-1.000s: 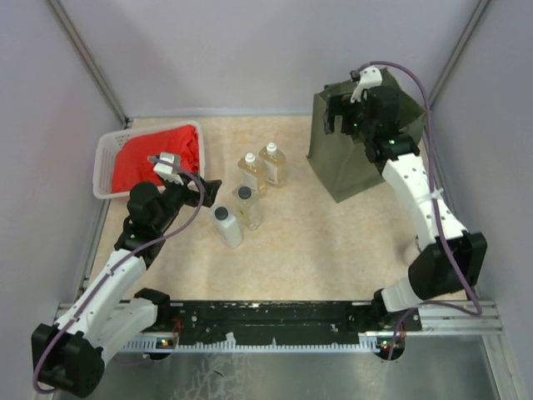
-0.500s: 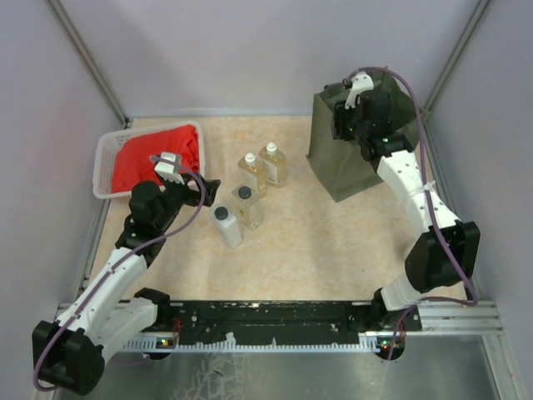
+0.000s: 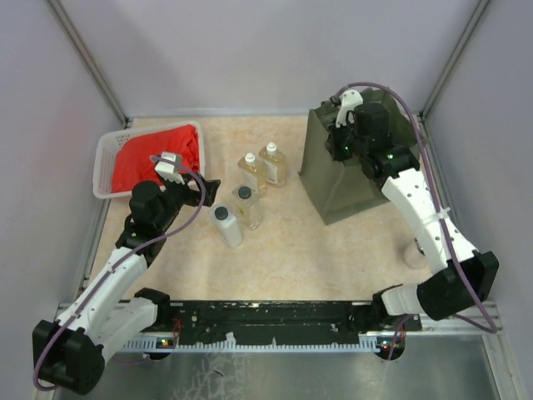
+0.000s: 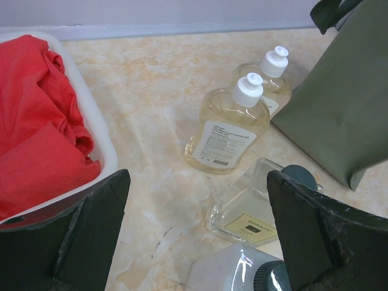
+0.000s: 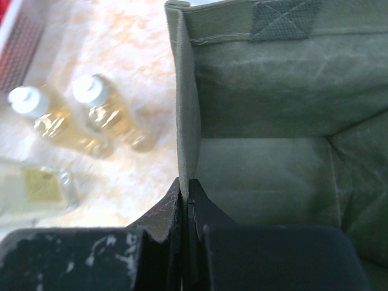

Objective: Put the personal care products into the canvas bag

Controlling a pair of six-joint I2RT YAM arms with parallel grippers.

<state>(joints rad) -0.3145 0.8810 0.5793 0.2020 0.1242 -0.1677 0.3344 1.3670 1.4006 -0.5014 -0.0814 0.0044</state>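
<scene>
Two amber bottles with white caps (image 3: 250, 171) (image 3: 272, 164) stand mid-table; they also show in the left wrist view (image 4: 227, 133) (image 4: 267, 82). A clear bottle with a black cap (image 3: 246, 205) and a white bottle with a grey cap (image 3: 226, 225) stand just in front of them. My left gripper (image 3: 204, 190) hovers open left of the bottles, with nothing between its fingers (image 4: 97, 224). The olive canvas bag (image 3: 337, 185) stands at the right. My right gripper (image 5: 187, 194) is shut on the top edge of the bag's left wall (image 5: 188, 121), and the bag's inside shows bare.
A white lattice basket (image 3: 104, 162) holding a red cloth (image 3: 154, 154) sits at the back left, close to my left arm. Grey walls enclose the table on three sides. The bag stands near the right wall.
My right gripper has come down over the bag's left wall and shut on its rim, and the bag has shifted slightly left. The left arm has not moved.
</scene>
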